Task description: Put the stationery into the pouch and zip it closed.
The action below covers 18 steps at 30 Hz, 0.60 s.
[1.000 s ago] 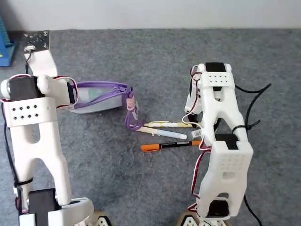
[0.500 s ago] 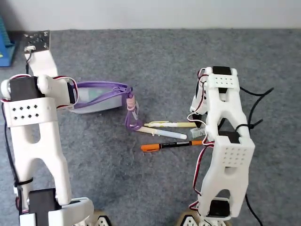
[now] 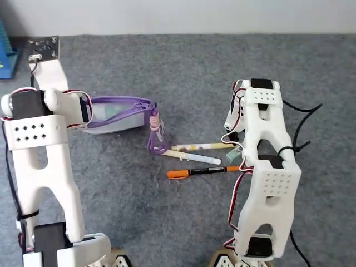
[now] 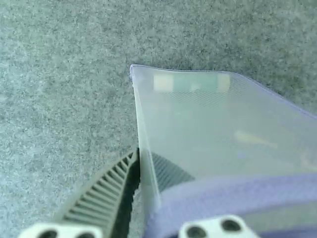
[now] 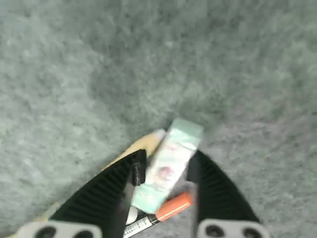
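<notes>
Pouch (image 3: 119,114) hangs over the grey desk (image 3: 194,67), its edge pinched tight in the left claw (image 4: 143,168). The right claw (image 5: 167,157) is closing on a green eraser (image 5: 166,178) among the yellow pen (image 3: 200,147), white pen (image 3: 194,158) and orange pen (image 3: 200,171). A purple strap (image 3: 157,142) lies just beside them.

Left gripper (image 4: 141,168) hangs higher, jaws clamped; right gripper (image 5: 167,158) hangs low, jaws still closing.

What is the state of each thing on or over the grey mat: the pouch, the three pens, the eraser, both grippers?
Translucent pouch with purple zip: looks open, not zipped.
Left gripper: shut on the pouch.
Yellow pen: lying outside the pouch.
White pen: lying outside it.
Black-and-orange pen: lying outside it.
Mint-green eraser: flat on the mat.
Right gripper: straddles the eraser; grip unclear.
</notes>
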{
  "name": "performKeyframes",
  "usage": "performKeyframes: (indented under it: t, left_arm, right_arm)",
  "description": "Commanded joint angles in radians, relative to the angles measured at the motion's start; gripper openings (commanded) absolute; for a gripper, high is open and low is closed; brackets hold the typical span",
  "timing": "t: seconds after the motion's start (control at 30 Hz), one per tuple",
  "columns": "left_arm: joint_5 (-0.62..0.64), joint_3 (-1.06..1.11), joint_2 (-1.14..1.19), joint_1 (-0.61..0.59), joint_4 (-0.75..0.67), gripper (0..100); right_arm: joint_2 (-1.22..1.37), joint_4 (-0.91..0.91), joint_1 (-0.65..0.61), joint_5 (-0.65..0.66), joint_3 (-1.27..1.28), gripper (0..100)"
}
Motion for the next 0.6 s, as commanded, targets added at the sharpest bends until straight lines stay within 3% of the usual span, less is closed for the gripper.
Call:
performKeyframes:
  t: [0.0, 0.33, 0.57]
  left_arm:
    - [0.011, -0.004, 0.006, -0.002, 0.028, 1]
    - [0.011, -0.004, 0.006, 0.002, 0.028, 1]
    - [0.011, -0.004, 0.008, 0.005, 0.026, 1]
  right_arm:
    - [0.035, -0.019, 0.027, -0.006, -0.012, 1.4]
    - [-0.183, 0.116, -0.027, 0.005, -0.014, 0.9]
    - [-0.456, 0.222, -0.105, 0.106, -0.014, 0.9]
